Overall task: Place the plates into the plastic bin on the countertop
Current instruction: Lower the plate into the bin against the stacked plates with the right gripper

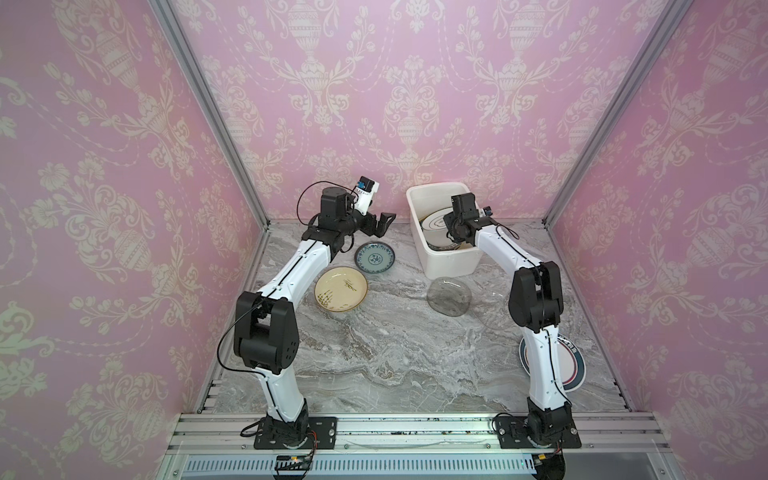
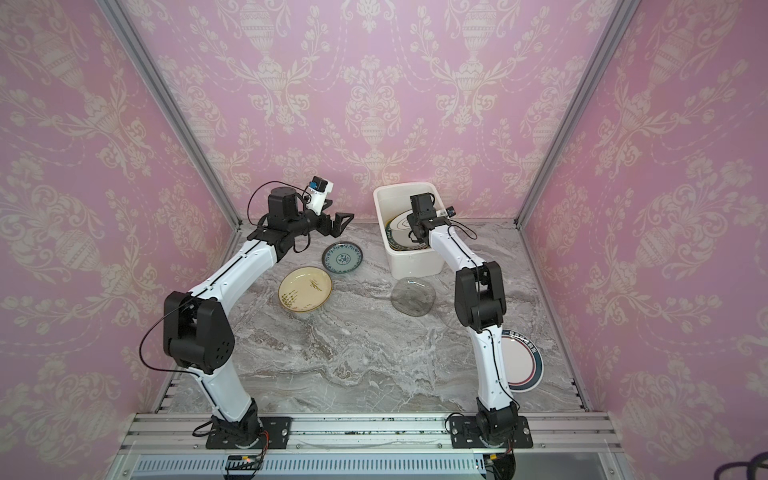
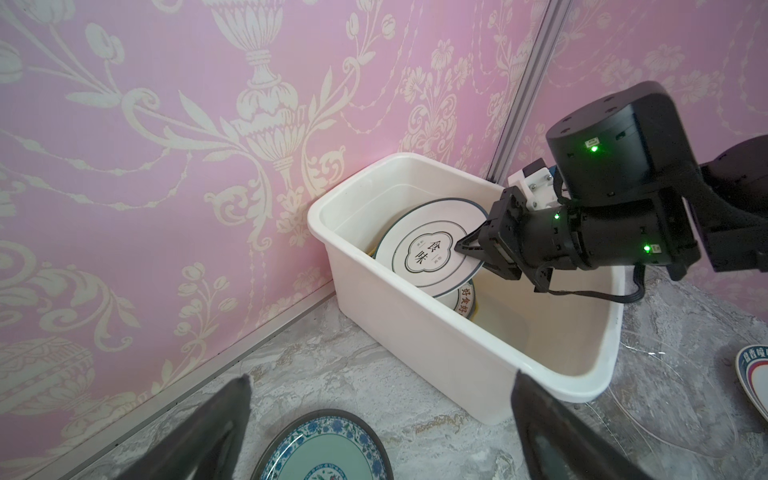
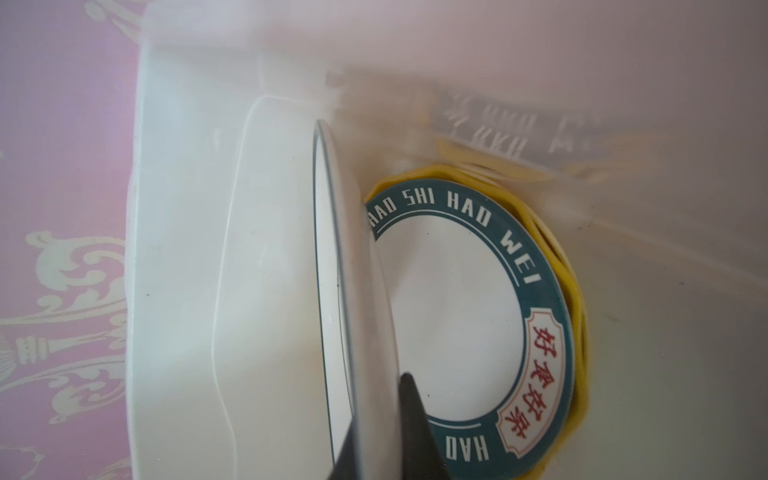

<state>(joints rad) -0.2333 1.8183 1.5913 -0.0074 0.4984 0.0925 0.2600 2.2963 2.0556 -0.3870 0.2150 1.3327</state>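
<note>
right pincer [image 3: 461,248]: clamped on rim of white dark-rimmed plate [image 3: 428,245], tilted inside plastic bin [image 3: 415,332] | plate: looks stiff, slick, chippable; grip it by the rim and lower gently | left pincer [image 1: 382,222]: apart, empty

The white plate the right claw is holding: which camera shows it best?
The left wrist view: the white dark-rimmed plate shows its printed face, tilted inside the plastic bin, edge pinched by the right gripper. In both top views the arm hides part of it; the right wrist view sees it edge-on.

A white bin [image 1: 451,262], a blue-patterned plate [image 1: 375,258], a cream plate [image 1: 340,294] and a grey-veined countertop [image 1: 374,353] show.
</note>
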